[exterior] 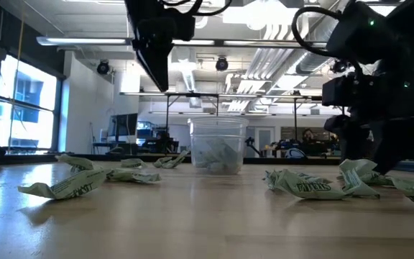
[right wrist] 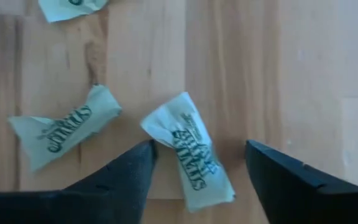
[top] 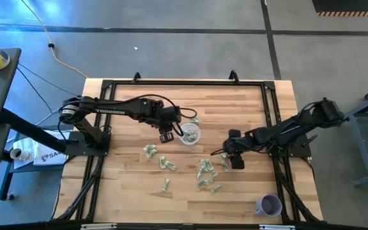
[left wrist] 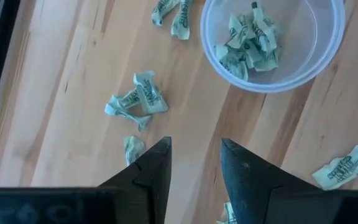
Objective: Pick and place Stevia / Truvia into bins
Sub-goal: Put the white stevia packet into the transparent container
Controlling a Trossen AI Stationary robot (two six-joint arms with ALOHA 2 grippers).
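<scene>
Overhead, table-level and two close wrist cameras share the table (top: 126,191).

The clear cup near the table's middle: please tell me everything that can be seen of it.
The clear cup is small, round, of see-through plastic, with a whitish rim. It stands upright on the wooden table, near the middle, mouth open upward. Several crumpled green and white packets lie heaped inside on its bottom; it is far from full. More packets lie scattered around it on the wood. The left tool hangs close beside it with open fingers, apparently not touching it. Nothing covers the cup.
</scene>
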